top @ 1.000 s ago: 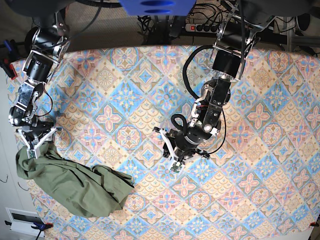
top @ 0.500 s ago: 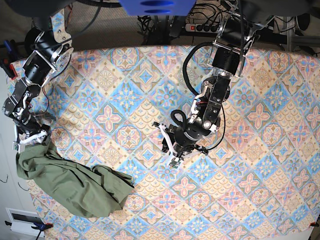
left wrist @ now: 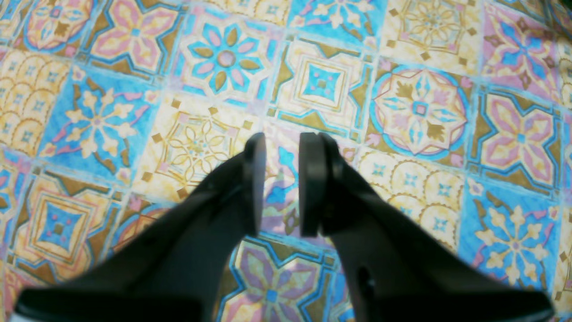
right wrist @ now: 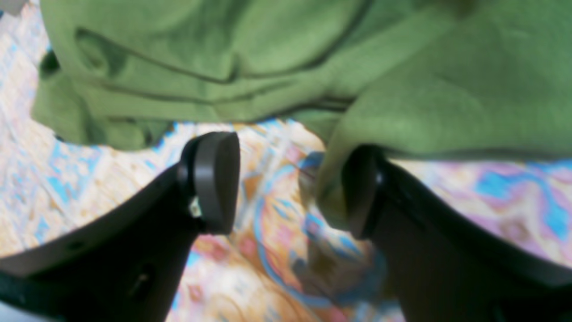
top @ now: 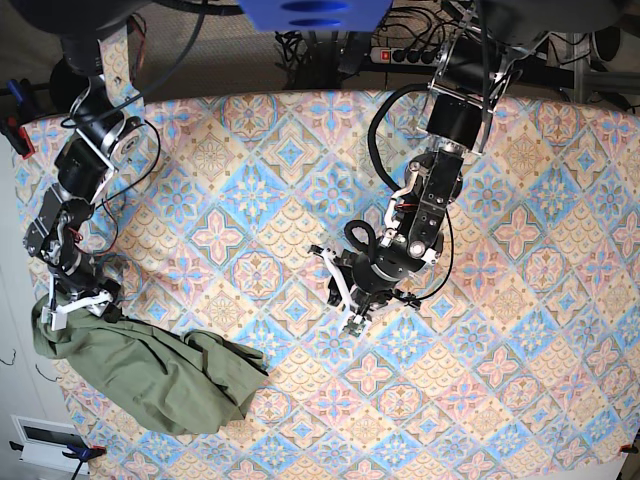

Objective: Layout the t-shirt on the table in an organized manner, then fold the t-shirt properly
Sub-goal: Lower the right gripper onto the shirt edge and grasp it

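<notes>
T-shirt (top: 140, 368) lies crumpled, seemingly at table (top: 520, 300) corner.

SITE: probably robotics lab | EVIDENCE: power strip (top: 412, 55) and cables (top: 310, 45) behind left gripper (top: 352, 318), beyond patterned table (top: 520, 300)

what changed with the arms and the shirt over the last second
The right gripper dropped toward the near table edge onto the t-shirt's upper corner; its jaws stand apart, one against a fold of cloth, nothing clamped. The left gripper edged slightly away over bare table, jaws narrowly parted. The crumpled shirt kept its place.
</notes>
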`<action>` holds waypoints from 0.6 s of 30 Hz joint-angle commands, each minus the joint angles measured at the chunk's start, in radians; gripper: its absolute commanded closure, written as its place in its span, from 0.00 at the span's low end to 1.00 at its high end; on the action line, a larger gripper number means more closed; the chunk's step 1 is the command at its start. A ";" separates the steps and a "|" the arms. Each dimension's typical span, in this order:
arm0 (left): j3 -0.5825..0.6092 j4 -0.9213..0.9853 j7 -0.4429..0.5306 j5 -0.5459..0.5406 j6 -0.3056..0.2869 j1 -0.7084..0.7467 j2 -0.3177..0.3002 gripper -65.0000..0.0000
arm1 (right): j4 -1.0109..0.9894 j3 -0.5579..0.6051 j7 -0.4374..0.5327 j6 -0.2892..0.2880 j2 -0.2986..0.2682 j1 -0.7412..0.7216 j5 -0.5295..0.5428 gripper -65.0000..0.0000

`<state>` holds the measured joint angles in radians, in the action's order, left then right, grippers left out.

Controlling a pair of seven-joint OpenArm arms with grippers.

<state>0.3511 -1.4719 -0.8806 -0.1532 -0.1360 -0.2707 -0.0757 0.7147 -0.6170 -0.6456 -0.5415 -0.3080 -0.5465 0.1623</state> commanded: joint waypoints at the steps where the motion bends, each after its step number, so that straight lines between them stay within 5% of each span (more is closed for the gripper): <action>1: -0.004 -0.020 0.018 -0.003 -0.001 -0.014 -0.009 0.79 | -0.002 -0.002 0.036 -0.007 -0.020 -0.040 0.015 0.46; 9: -0.004 -0.020 0.018 -0.004 -0.001 -0.008 -0.013 0.79 | -0.099 -0.002 0.126 -0.004 -0.021 -0.093 0.015 0.50; 16: -0.004 -0.062 0.018 -0.004 -0.001 0.009 -0.014 0.79 | -0.096 -0.002 0.126 -0.004 -0.021 -0.114 0.012 1.00; 18: -0.004 -0.074 0.018 -0.004 -0.001 0.012 -0.013 0.79 | -0.079 -0.002 0.123 -0.007 -0.023 -0.109 0.012 0.99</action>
<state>0.3496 -1.5257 -0.8856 -0.1535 -0.1356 -0.2352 -0.0940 0.6128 -0.6182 -0.5499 -0.5404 -0.3138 -0.6235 0.1585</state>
